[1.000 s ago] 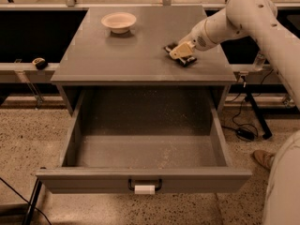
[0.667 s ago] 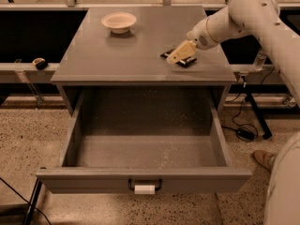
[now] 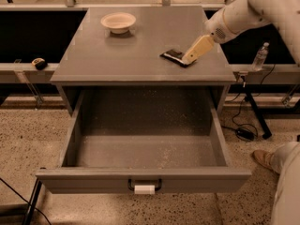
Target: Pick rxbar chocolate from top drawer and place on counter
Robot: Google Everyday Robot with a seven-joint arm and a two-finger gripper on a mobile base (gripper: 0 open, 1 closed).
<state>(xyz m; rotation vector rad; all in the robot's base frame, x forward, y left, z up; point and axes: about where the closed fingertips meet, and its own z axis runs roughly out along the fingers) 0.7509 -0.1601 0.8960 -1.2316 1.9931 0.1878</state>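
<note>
The rxbar chocolate (image 3: 171, 56), a small flat black wrapper bar, lies on the counter (image 3: 131, 55) near its right front part. My gripper (image 3: 187, 58) reaches in from the upper right and its tip is lifted clear above the bar's right end. The top drawer (image 3: 140, 149) is pulled fully open below the counter, and its grey inside holds nothing. Its front carries a dark handle with a small white tag (image 3: 144, 189).
A white bowl (image 3: 118, 21) stands at the counter's back left. A water bottle (image 3: 260, 56) and cables are on the right beside the cabinet. A person's leg and shoe (image 3: 274, 158) are at the lower right. A speckled floor surrounds the drawer.
The gripper has drawn back slightly to the right, so more of the bar shows lying flat on the counter. The drawer and the bowl have not moved.
</note>
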